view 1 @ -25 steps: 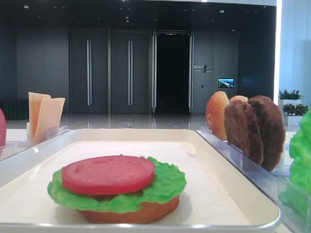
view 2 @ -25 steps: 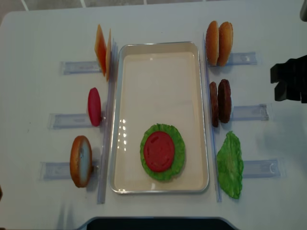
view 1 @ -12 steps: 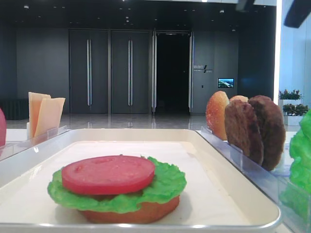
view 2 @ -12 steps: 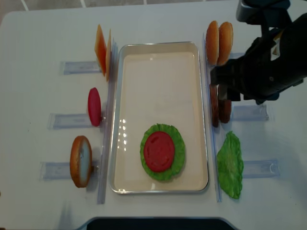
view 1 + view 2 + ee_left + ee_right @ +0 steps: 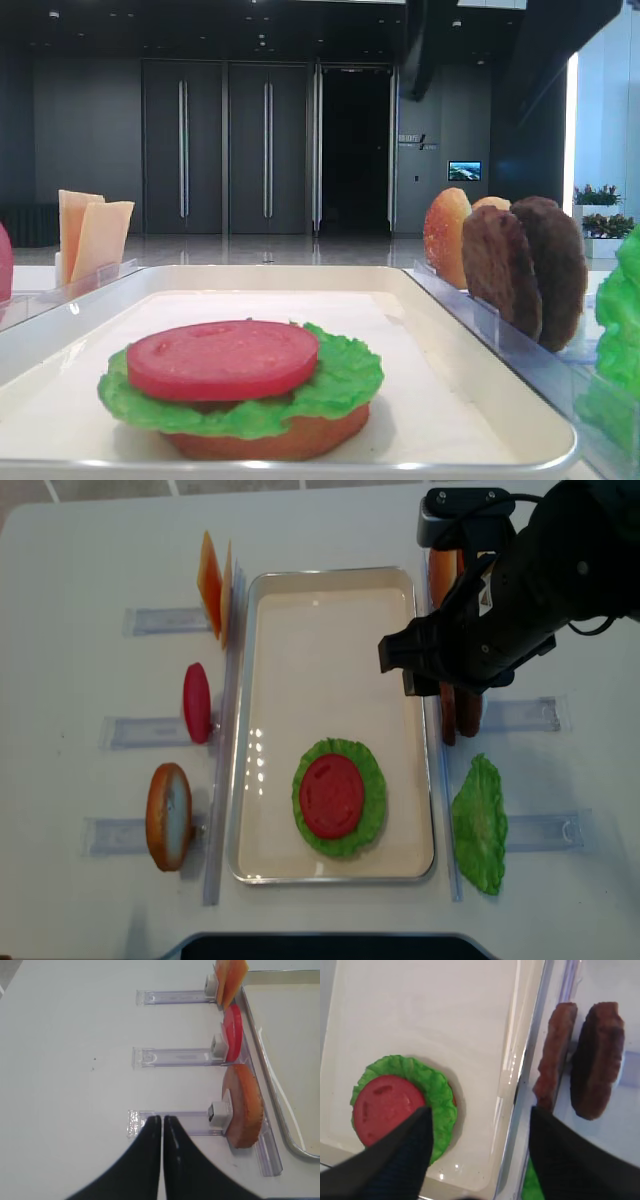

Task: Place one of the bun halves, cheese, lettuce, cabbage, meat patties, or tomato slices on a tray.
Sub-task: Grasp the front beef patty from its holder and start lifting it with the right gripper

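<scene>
The cream tray [image 5: 330, 577] holds a stack of bun base, lettuce [image 5: 372, 780] and a tomato slice [image 5: 331, 796]. Two meat patties [image 5: 597, 1060] stand on edge in the rack just right of the tray, partly under my right arm in the top view. My right gripper [image 5: 480, 1112] is open and empty, hovering over the tray's right rim [image 5: 522, 1075] beside the nearer patty [image 5: 555, 1060]. In the left wrist view my left gripper [image 5: 161, 1119] is shut on nothing, above a clear rack strip [image 5: 175, 1120] left of a bun half [image 5: 245, 1105].
Left of the tray stand cheese slices [image 5: 212, 580], a red tomato slice [image 5: 196, 702] and a bun half [image 5: 168, 815]. To its right lie a lettuce leaf [image 5: 480, 820] and bun halves [image 5: 447, 235] behind the patties. Clear rack strips [image 5: 530, 715] flank both sides.
My right arm has swept in from the right edge to over the patties and the tray's right rim, still open. The left gripper has shut.
</scene>
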Robot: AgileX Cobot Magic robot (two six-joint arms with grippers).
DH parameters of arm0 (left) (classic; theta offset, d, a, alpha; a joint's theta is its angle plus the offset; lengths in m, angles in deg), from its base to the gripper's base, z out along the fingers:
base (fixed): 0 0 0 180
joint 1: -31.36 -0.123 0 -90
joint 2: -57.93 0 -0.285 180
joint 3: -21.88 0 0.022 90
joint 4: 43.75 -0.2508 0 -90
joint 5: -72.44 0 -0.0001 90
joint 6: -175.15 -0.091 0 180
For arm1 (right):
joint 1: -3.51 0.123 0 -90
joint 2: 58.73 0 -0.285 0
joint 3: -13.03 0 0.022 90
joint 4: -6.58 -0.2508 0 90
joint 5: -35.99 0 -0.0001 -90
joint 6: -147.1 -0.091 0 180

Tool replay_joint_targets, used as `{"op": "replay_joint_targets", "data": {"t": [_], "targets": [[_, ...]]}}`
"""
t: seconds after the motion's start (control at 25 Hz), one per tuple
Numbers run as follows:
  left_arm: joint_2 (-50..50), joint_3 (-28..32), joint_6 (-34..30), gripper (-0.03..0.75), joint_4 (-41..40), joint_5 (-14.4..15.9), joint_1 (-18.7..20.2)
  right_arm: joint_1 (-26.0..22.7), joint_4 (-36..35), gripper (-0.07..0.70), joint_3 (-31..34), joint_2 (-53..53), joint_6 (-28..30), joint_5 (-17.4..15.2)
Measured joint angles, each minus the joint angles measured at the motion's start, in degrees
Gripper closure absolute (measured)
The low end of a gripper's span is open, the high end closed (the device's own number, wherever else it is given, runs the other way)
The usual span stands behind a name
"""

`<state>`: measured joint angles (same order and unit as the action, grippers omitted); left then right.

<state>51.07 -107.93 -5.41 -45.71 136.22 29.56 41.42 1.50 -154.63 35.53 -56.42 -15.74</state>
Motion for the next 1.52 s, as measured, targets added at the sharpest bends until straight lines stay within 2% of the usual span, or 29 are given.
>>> {"op": "replay_joint_targets", "data": {"t": [0.32, 0.48, 1.52], "targets": [[0.0, 0.0, 0.0, 0.715, 0.0, 0.0, 0.0, 0.0, 1.5, 0.199, -0.1, 3.6, 1.0, 2.6], [0.0, 0.0, 0.0, 0.715, 0.0, 0.0, 0.0, -0.1, 2.2, 0.199, -0.1, 5.1, 1.5, 2.9], [0.0, 0.0, 0.0, 0.715, 0.0, 0.0, 0.0, -2.3, 8.3, 0.2, -0.3, 7.9, 1.8, 1.6]]}}
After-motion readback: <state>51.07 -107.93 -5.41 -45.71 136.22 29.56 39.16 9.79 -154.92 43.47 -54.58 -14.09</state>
